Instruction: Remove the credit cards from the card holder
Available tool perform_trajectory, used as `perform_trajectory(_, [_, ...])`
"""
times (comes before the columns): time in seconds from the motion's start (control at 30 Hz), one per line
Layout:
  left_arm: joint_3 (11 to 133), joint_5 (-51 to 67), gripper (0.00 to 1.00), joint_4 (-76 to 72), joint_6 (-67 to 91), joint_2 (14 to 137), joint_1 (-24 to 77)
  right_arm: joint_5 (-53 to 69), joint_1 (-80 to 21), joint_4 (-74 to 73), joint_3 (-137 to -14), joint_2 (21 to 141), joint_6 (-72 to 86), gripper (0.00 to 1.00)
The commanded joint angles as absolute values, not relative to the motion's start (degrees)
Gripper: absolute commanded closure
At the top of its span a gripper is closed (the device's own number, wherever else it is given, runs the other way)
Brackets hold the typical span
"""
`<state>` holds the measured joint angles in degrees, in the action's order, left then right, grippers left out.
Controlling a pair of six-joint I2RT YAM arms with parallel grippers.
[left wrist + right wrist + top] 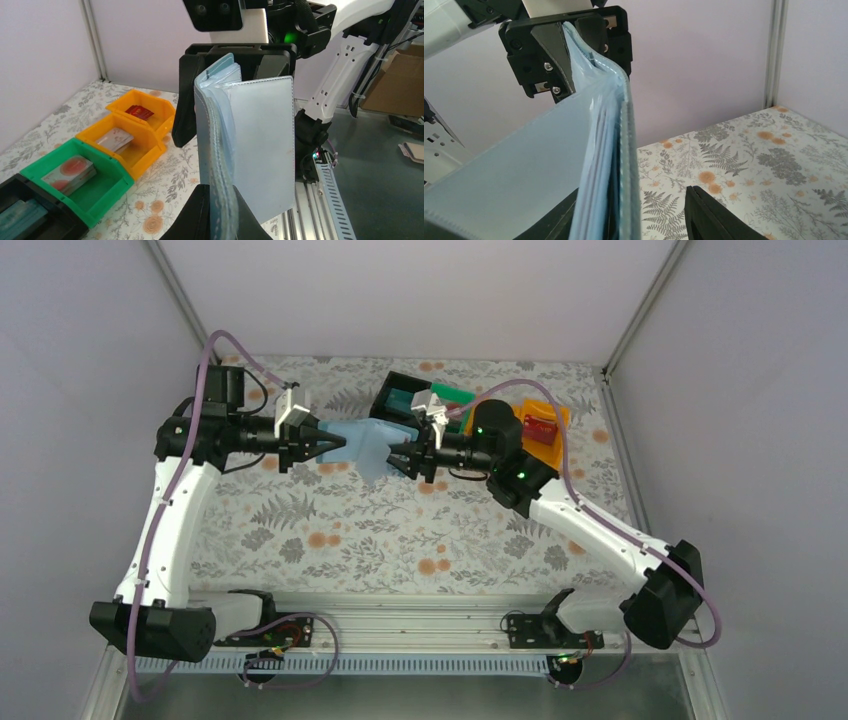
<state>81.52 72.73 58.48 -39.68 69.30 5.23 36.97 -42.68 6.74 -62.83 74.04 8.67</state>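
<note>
Your left tool [338,445] is clenched on one edge of the card holder [372,448] and holds it up off the desk [400,540], between the arms. Your right tool [402,455] straddles the opposite end with its jaws parted — nothing gripped. Risk: if it closes on the soft cover itself, a pull would likely drag the holder from the left grip — or twist it.

The soft light-blue bifold card holder [368,447] hangs open in the air over the middle of the table [400,540], its spine upright and its clear inner sleeves fanned. Toward 2 o'clock from it, credit cards lie flat in plastic bins [107,192]: a red card [139,112], pale red-marked stacks [116,139] and teal cards [20,212].
</note>
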Motion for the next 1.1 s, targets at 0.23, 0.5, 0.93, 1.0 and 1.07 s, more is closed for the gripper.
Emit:
perform_trajectory(0.23, [81.97, 75.90, 0.98, 58.41, -42.01, 68.57, 5.63, 37.01, -44.10, 3.20, -63.71, 71.46, 4.19, 0.34])
perform_trajectory(0.5, [81.68, 75.94, 0.98, 58.44, -41.74, 68.23, 5.67, 37.42, -39.47, -1.26, -61.25, 66.17, 3.25, 0.33])
perform_trajectory(0.93, [81.65, 76.73, 0.98, 58.51, -41.84, 68.15, 5.68, 39.36, -36.65, -5.22, -61.20, 65.31, 3.05, 0.29])
perform_trajectory(1.0, [81.46, 76.86, 0.98, 58.40, -41.84, 68.20, 5.63, 39.81, -36.65, -5.32, -61.91, 65.95, 3.01, 0.30])
perform_trajectory(1.07, [81.34, 77.07, 0.98, 58.22, -41.65, 68.20, 5.63, 39.76, -36.67, -5.36, -62.22, 66.33, 2.87, 0.30])
